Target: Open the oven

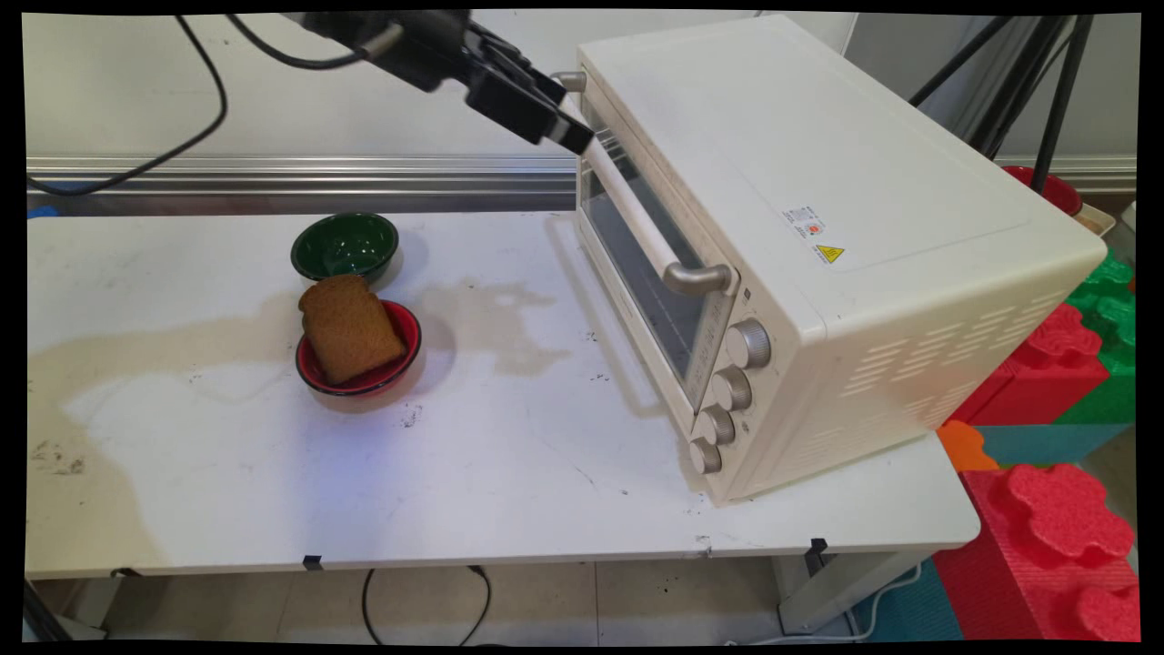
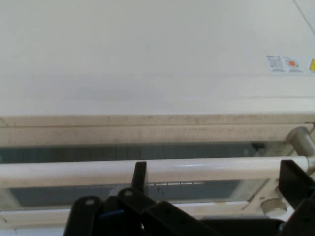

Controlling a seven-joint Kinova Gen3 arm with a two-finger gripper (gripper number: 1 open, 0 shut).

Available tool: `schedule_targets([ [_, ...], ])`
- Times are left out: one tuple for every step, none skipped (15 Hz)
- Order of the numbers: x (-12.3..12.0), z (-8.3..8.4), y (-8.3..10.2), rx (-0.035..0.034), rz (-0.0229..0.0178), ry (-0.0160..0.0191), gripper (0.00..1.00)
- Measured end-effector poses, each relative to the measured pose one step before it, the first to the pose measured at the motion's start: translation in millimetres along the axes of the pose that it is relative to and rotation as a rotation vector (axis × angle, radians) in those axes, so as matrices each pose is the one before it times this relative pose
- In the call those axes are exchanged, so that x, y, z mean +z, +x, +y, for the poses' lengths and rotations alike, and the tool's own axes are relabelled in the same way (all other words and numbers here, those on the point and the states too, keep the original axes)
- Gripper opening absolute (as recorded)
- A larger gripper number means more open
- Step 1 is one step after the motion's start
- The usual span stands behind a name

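Hand view shows the claw (image 2: 211, 184) spread wide, both fingers on the same side of the oven's (image 1: 818, 236) door handle (image 2: 147, 169), not yet clenched on it.

arm (image 1: 382, 36) cut off at top edge, toaster oven (image 1: 818, 182) label (image 1: 805, 223) print unreadable

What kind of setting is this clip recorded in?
Probably a robot lab staged as a kitchen: a toaster oven on a stained white table, foam blocks beside it, tripod legs behind.
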Motion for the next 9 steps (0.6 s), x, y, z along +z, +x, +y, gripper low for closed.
schedule_targets([
  [7.24, 0.17, 1.21, -0.00103, -0.00346, -0.00016, 1.0],
  [6.44, 0.17, 1.08, -0.00098, -0.00273, 0.0006, 0.0],
  [5.0, 0.12, 0.85, -0.00069, -0.002, 0.00089, 0.0],
  [5.08, -0.1, 0.98, -0.00043, -0.00186, 0.00271, 0.0],
  [4.24, -0.06, 0.81, 0.00037, -0.00199, 0.00227, 0.0],
  [4.66, -0.37, 0.96, 0.00083, -0.00287, 0.0036, 0.0],
  [4.38, -0.52, 0.79, 0.00079, -0.00328, 0.00466, 0.0],
  [3.82, -0.52, 0.76, 0.0008, -0.00263, 0.00442, 0.0],
  [5.52, -0.94, 1.13, 0.00148, -0.00334, 0.00698, 0.0],
])
